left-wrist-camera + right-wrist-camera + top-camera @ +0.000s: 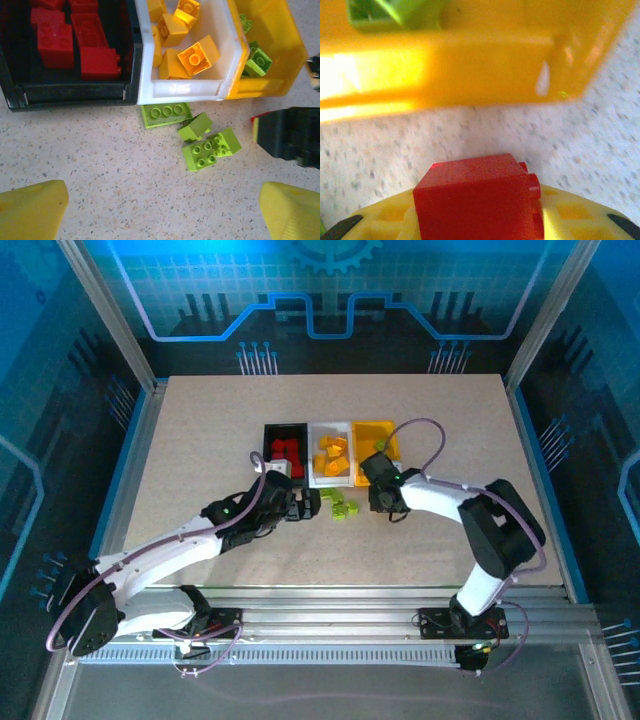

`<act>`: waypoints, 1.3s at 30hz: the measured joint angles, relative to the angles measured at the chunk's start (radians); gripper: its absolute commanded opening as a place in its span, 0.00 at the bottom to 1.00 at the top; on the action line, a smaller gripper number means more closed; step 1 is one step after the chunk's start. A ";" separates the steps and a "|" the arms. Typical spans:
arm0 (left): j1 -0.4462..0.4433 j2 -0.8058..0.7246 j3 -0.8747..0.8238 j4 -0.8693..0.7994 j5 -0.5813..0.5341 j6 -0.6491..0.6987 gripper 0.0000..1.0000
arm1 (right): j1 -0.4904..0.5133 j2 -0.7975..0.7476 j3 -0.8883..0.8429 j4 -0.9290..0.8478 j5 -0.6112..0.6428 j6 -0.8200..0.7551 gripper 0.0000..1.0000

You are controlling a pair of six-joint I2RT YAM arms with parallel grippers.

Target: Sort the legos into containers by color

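Lime green bricks (210, 148) lie loose on the speckled desk (100, 165), three of them in a small cluster on the near side of the white bin (180, 89), with the flat one just beside its near wall. My left jaws stand wide apart over bare desk nearer than that cluster, a yellow fingertip (31, 210) at each side and nothing between them. My right jaws are clamped on a red brick (477, 195), close to the desk and just short of the near wall of the yellow bin (470, 60), to the right of the green cluster. The three bins sit side by side in a row, touching. The black bin (75, 92) on the left holds red bricks (55, 42), the white one in the middle holds yellow-orange bricks (197, 55), and the yellow one on the right holds green bricks (257, 61)
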 measured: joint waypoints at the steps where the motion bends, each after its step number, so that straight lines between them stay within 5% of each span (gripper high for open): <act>1: 0.000 -0.002 -0.005 -0.002 -0.005 -0.005 0.99 | 0.005 -0.031 -0.014 -0.007 -0.003 -0.006 0.34; 8: 0.031 -0.128 -0.092 -0.109 -0.098 -0.067 0.99 | 0.144 -0.225 0.042 -0.053 -0.089 -0.103 0.35; 13: 0.066 -0.246 -0.154 -0.185 -0.142 -0.129 0.99 | 0.252 -0.042 0.335 -0.055 -0.156 -0.160 0.35; 21: 0.068 -0.341 -0.186 -0.266 -0.153 -0.168 0.99 | 0.267 0.392 0.852 -0.082 -0.202 -0.192 0.37; 27: 0.074 -0.342 -0.186 -0.280 -0.152 -0.167 0.99 | 0.247 0.595 1.081 -0.167 -0.201 -0.191 0.74; 32: 0.074 -0.348 -0.185 -0.279 -0.149 -0.166 0.99 | 0.236 0.581 1.073 -0.167 -0.204 -0.203 0.76; 39: 0.076 -0.362 -0.186 -0.264 -0.140 -0.163 0.99 | 0.237 0.271 0.717 -0.092 -0.207 -0.183 0.75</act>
